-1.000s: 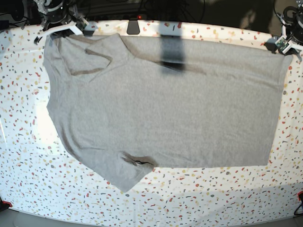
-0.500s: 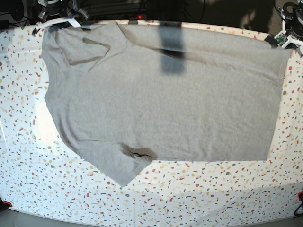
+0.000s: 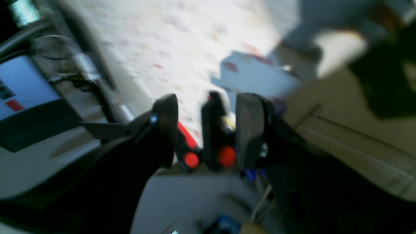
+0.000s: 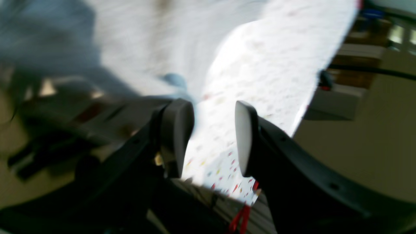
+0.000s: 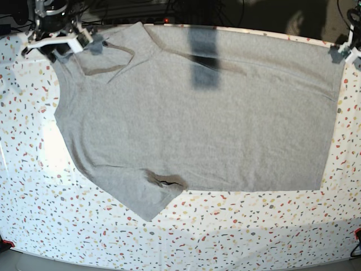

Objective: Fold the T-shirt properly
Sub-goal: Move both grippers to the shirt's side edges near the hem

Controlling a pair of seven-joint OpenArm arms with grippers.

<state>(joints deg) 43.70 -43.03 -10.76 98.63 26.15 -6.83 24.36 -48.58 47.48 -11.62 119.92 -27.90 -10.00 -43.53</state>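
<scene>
The grey T-shirt (image 5: 197,118) lies spread flat, plain side up, over most of the speckled table (image 5: 225,231). One sleeve (image 5: 149,195) points to the near edge. A folded-over flap (image 5: 104,62) lies at the far left corner. My right gripper (image 5: 56,42) is by that far left corner. In the blurred right wrist view it (image 4: 211,139) is open and empty, with the shirt (image 4: 130,42) beyond it. My left gripper (image 5: 345,52) is at the shirt's far right corner. In the blurred left wrist view it (image 3: 206,130) is open and holds nothing.
A dark shadow band (image 5: 204,56) crosses the shirt's far middle. Cables and arm bases run along the far table edge. A red clamp (image 5: 356,234) sits at the near right corner. Bare speckled table shows along the near edge and left side.
The shirt has slid toward the far edge of the table. Both grippers have come off its far corners, moved slightly outward, and now stand open.
</scene>
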